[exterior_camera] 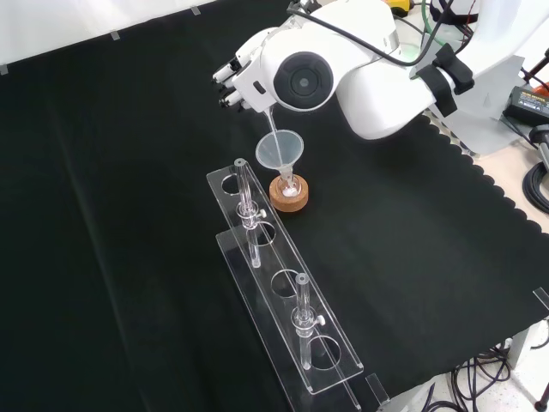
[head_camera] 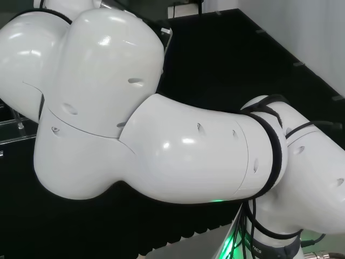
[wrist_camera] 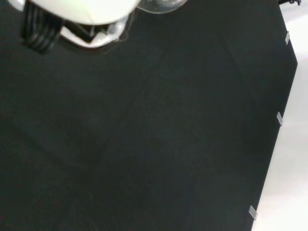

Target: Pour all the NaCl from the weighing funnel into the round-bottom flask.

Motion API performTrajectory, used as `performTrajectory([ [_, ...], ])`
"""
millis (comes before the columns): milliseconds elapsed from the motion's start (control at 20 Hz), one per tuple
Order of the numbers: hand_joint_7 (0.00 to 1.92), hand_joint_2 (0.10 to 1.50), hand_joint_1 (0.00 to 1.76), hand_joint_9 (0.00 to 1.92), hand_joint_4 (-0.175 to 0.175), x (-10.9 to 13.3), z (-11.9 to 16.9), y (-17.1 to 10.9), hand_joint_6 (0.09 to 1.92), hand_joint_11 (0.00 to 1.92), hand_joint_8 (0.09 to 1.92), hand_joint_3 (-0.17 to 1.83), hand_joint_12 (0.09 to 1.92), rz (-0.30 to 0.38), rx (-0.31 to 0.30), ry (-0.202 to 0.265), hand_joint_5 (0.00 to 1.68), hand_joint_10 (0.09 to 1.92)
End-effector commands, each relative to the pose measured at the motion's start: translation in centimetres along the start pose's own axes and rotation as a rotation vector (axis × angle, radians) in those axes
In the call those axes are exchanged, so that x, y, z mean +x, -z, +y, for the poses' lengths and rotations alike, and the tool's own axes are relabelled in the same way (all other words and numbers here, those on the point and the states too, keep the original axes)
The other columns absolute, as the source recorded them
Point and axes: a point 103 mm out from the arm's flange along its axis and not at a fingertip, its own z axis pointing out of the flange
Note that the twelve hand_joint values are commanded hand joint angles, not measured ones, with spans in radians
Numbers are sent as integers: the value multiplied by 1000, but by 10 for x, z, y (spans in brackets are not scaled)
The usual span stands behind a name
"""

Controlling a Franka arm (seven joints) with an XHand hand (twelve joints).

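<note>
In the front view the hand [exterior_camera: 230, 80] hangs above the round-bottom flask [exterior_camera: 289, 188], partly behind the arm's big white link with the grey cap. The clear weighing funnel [exterior_camera: 272, 123] is held in its curled fingers, tilted steeply. Its thin spout points down into a clear cone funnel [exterior_camera: 280, 149] set in the flask's neck. The flask rests on a cork ring [exterior_camera: 288, 198] and shows a little white powder at its bottom. In the wrist view a blurred white part of the hand [wrist_camera: 86, 12] sits beside a clear glass piece [wrist_camera: 161, 5].
A clear acrylic rack [exterior_camera: 283, 296] stands just in front of the flask in the front view, with two upright glass tubes [exterior_camera: 246, 202] in it. Black cloth [exterior_camera: 129, 215] covers the bench. The arm's white links [head_camera: 161, 129] take up most of the head view.
</note>
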Motion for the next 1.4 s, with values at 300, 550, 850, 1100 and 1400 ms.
performTrajectory([
  [300, 511, 643, 1126, 882, 175, -4, -1, 2, 639, 635, 643, 662, 1158, -34, -1, -7, 1293, 405],
  [550, 510, 643, 1126, 882, 175, -2, -3, 7, 638, 634, 643, 662, 1158, -55, -1, -11, 1294, 405],
  [850, 509, 643, 1126, 881, 175, -2, -4, 11, 637, 633, 643, 662, 1158, -76, -6, -20, 1295, 405],
  [1100, 508, 642, 1126, 880, 175, -1, -5, 12, 636, 632, 643, 663, 1158, -86, -14, -21, 1296, 405],
  [1400, 508, 642, 1127, 880, 175, 1, -4, 13, 635, 631, 642, 663, 1159, -112, -21, -23, 1296, 406],
])
